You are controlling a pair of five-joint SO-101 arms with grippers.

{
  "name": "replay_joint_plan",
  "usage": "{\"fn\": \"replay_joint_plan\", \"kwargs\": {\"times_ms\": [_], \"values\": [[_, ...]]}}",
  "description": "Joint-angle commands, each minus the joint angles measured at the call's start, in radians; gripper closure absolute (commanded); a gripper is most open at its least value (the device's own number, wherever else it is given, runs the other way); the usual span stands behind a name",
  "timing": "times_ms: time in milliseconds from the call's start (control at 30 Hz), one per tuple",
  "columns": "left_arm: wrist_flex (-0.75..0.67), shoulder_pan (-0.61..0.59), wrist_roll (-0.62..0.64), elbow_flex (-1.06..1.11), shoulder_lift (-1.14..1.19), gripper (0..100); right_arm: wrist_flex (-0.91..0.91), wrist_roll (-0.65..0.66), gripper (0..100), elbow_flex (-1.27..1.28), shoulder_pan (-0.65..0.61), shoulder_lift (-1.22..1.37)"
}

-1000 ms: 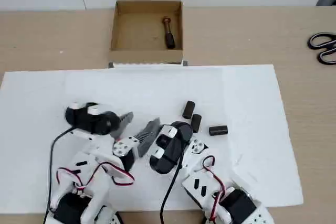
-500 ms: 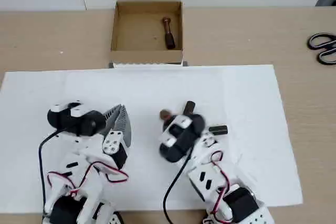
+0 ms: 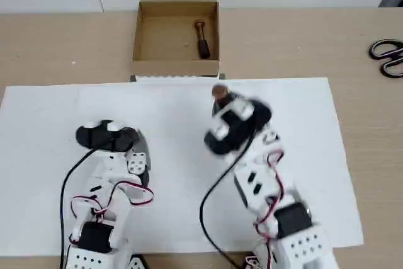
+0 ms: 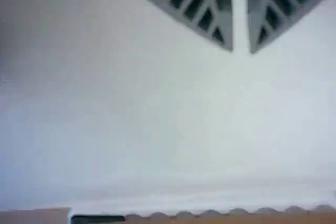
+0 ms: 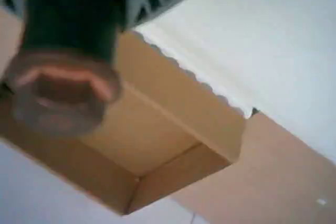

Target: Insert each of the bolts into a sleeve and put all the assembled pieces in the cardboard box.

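The cardboard box [image 3: 143, 36] stands at the back of the table with one bolt-and-sleeve piece [image 3: 202, 39] lying in it. My right gripper [image 3: 221, 100] is shut on a black sleeve [image 5: 68, 14] with a bolt in it, and the brown bolt head [image 3: 219, 91] points toward the box. It hangs over the white paper's far edge, just short of the box [image 5: 173, 129]. My left gripper [image 4: 240, 30] is near the front left, pointing down at the paper, shut with nothing between its fingers [image 4: 210, 9].
A white paper sheet [image 3: 302, 111] covers the table's middle. Black scissors [image 3: 387, 55] lie at the far right on the bare wood. The right arm covers the spot where loose sleeves lay.
The right arm has swung from the middle of the paper toward the box, carrying the bolt and sleeve. The left arm has drawn back and turned its gripper down.
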Motion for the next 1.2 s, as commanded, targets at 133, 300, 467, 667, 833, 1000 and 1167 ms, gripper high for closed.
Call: {"fn": "replay_joint_plan", "kwargs": {"times_ms": [133,300,467,667,833,1000,1167], "values": [[-0.002,-0.058,-0.014,-0.004,-0.002,99,-0.09,-0.069,99.5,-0.52,0.038,0.624],[0.097,-0.057,-0.014,-0.004,-0.002,99,-0.171,-0.064,99.5,-0.773,0.053,0.977],[0.11,-0.055,-0.014,-0.004,-0.006,99,-0.236,0.029,99.5,-1.083,0.058,1.314],[0.11,-0.054,-0.014,-0.004,-0.005,99,-0.291,0.058,99.5,-1.471,0.056,1.679],[0.114,-0.054,-0.012,-0.005,-0.005,99,-0.282,0.055,99.5,-1.702,0.044,1.9],[0.114,-0.054,-0.012,-0.005,-0.005,99,-0.18,0.055,99.0,-1.795,0.005,2.002],[0.114,-0.054,-0.012,-0.005,-0.005,99,-0.162,0.057,94.6,-1.804,-0.013,2.046]]}}
